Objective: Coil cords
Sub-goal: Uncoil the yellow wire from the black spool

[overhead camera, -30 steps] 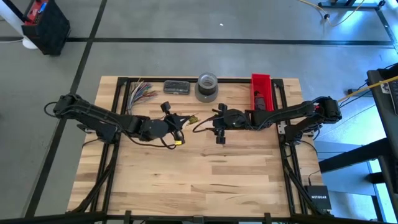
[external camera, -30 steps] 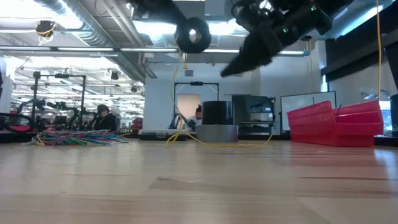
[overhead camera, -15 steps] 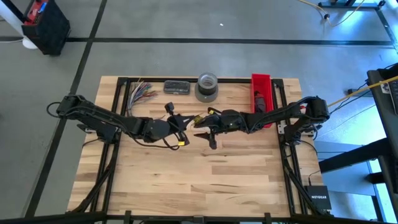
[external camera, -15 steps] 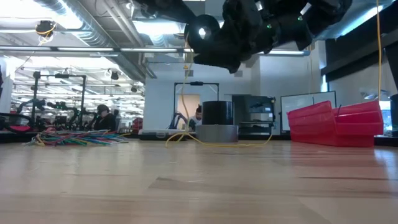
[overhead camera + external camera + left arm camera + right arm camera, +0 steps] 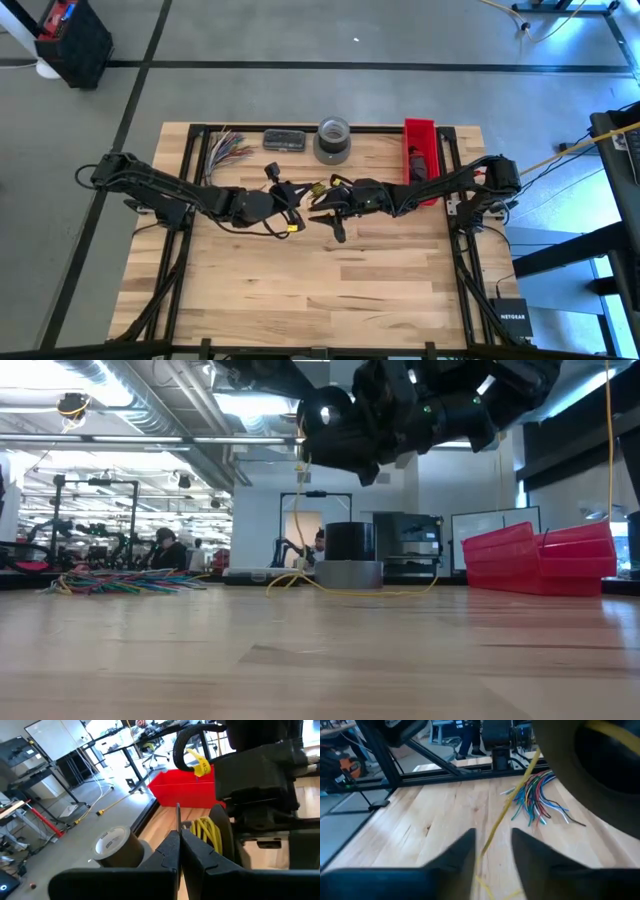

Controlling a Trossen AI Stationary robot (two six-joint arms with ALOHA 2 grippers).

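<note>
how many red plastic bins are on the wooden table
1. The red plastic bin stands at the wooden table's far right edge, beside the right arm and right of the grey tape roll. The arms cover part of the table's middle, so something small could be hidden there.

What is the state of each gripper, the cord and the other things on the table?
left gripper, shut on the cord, above the table.
right gripper, open around a yellow strand.
cord, held in the air.
yellow strand, hanging down to the table.
tape roll, lying flat, untouched.
multicoloured wires, fanned out loose.
</note>
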